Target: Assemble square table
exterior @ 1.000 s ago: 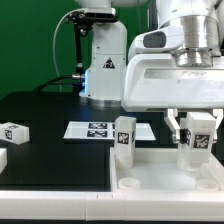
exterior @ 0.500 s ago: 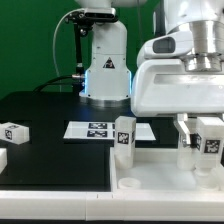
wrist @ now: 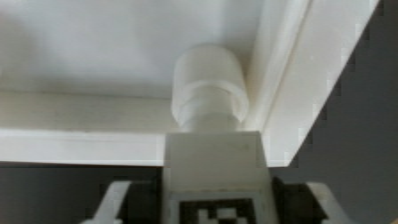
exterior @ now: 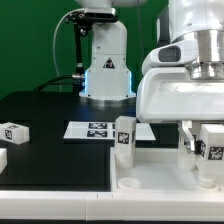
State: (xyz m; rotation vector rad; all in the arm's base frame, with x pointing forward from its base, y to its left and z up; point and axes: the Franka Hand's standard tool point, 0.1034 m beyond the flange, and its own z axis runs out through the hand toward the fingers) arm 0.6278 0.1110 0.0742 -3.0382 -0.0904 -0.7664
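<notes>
Bright, even lighting. The white square top verges on glare against the black desk. Wrist view: soft and blurred throughout, with grey shadow beside the leg. Both views are coarse-grained.
</notes>
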